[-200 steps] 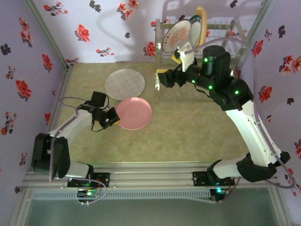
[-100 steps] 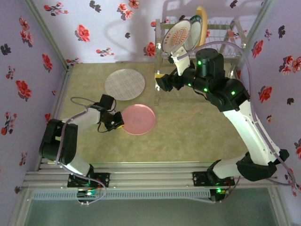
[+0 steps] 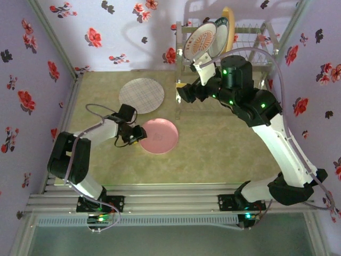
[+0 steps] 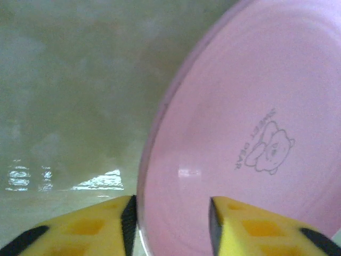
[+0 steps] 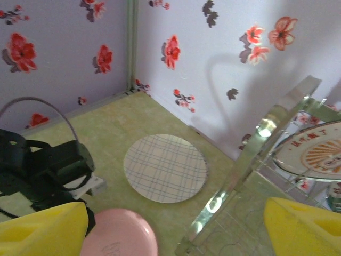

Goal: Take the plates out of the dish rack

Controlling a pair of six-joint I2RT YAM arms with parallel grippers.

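Our left gripper (image 4: 170,226) stands with jaws parted astride the rim of the pink plate (image 4: 256,106), which lies on the table (image 3: 213,144). We should back out straight up, without dragging it. Our right gripper (image 5: 173,226) gapes empty before the dish rack (image 5: 250,154) at one o'clock.

lilac walls (image 3: 80,26) printed with red and dark flowers close the left, far and right sides — a mottled olive-green tabletop (image 3: 213,144) between, metal rails (image 3: 170,198) nearest.

Bright light; soft shadows on wall (image 3: 128,37); table (image 4: 101,182) glare; close-up blurry.
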